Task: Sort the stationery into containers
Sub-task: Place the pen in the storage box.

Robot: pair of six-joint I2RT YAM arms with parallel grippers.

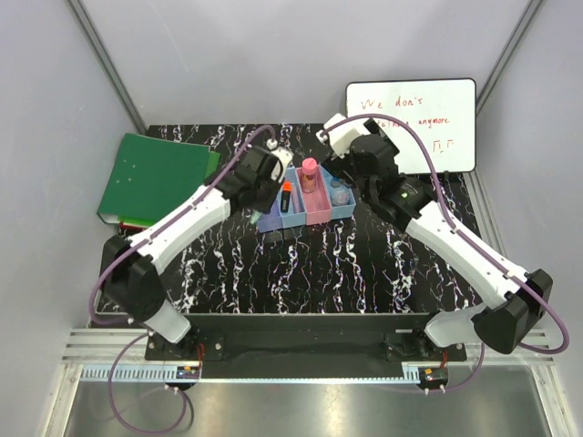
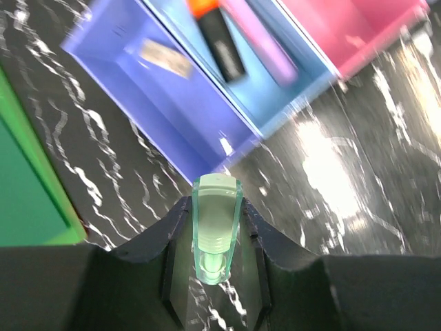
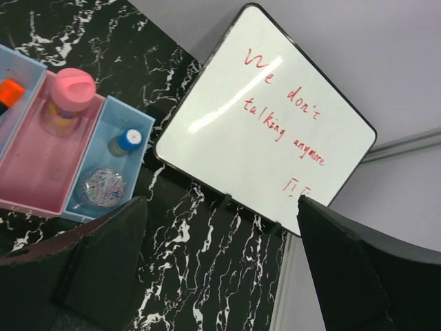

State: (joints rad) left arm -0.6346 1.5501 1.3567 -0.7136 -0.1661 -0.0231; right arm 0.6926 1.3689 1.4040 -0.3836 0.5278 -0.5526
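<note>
The green highlighter (image 2: 216,227) is being held between the left arm's fingers (image 2: 272,245), which are being kept closed onto its 2 sides. Its long axis is being carried in line with the fingers, so its end is being pointed straight ahead at the near corner of the dark blue bin (image 2: 172,117), just short of that bin's wall and above the bench (image 2: 358,193).

In that bin a beige eraser (image 2: 165,58) is lying alone. In the next blue bin (image 2: 289,103), ahead and to the right in the left wrist view, a pink highlighter (image 2: 258,41) and an orange-capped black marker (image 2: 222,41) are lying side by side. The dark blue bin is being judged the likelier home, so a short carry forward over 1 wall is probably being called for before release.

The pink bin (image 3: 27,179) is holding a pink-capped tube (image 3: 69,100), and the light blue bin (image 3: 114,117) a blue-capped bottle (image 3: 127,141) and a clear round jar (image 3: 101,186).

The right arm's fingers (image 3: 103,262) are being held wide apart with nothing between them, near the whiteboard (image 3: 275,124).
</note>
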